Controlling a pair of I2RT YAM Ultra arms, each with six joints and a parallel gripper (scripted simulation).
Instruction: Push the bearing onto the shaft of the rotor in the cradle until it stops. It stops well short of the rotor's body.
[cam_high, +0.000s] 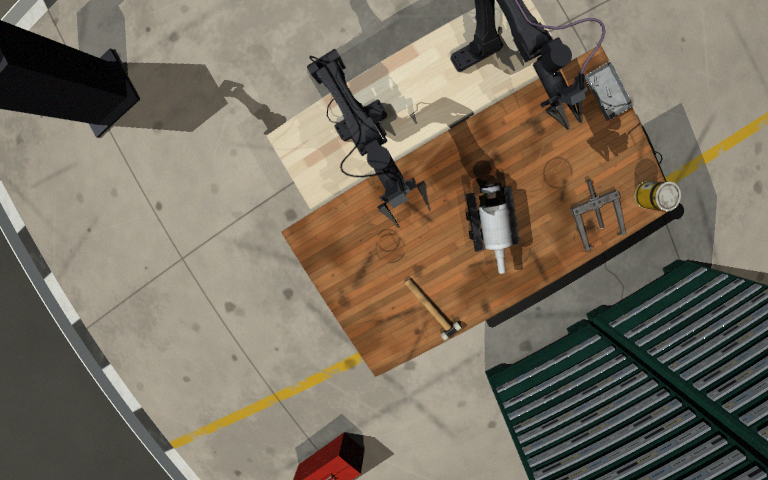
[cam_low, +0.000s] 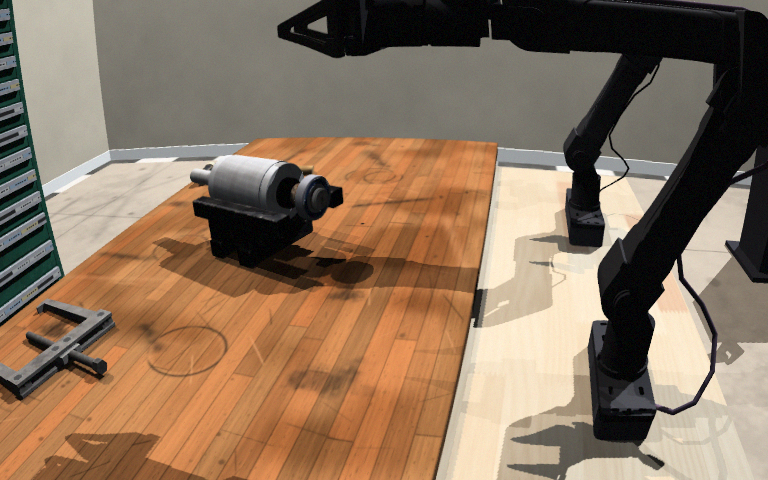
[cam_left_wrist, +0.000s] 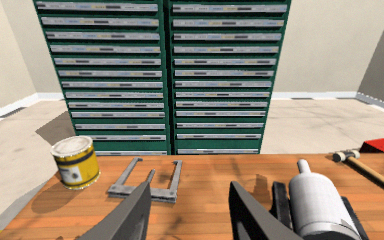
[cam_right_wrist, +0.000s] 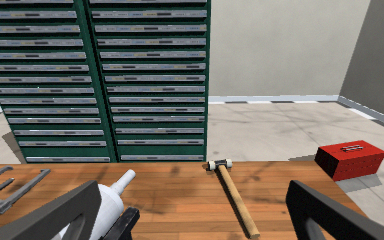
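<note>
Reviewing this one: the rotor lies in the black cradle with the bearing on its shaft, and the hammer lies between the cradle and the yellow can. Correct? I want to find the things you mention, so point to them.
Not quite: the top view shows the puller (cam_high: 609, 199) (cam_left_wrist: 142, 193) between the cradle (cam_high: 474, 223) and the yellow can (cam_high: 651, 195) (cam_left_wrist: 80, 167); the hammer (cam_high: 425, 301) (cam_left_wrist: 367, 170) lies on the cradle's other side. The rest stands.

The top view cuts off the red toolbox (cam_high: 334, 458) and the green drawer cabinet (cam_high: 634, 362).

Bright light throws hard shadows across the worktop (cam_high: 351, 271) (cam_low: 339, 396) (cam_left_wrist: 210, 170) (cam_right_wrist: 175, 200); toward two o'clock in the exterior view, the arm is nearly black.
</note>
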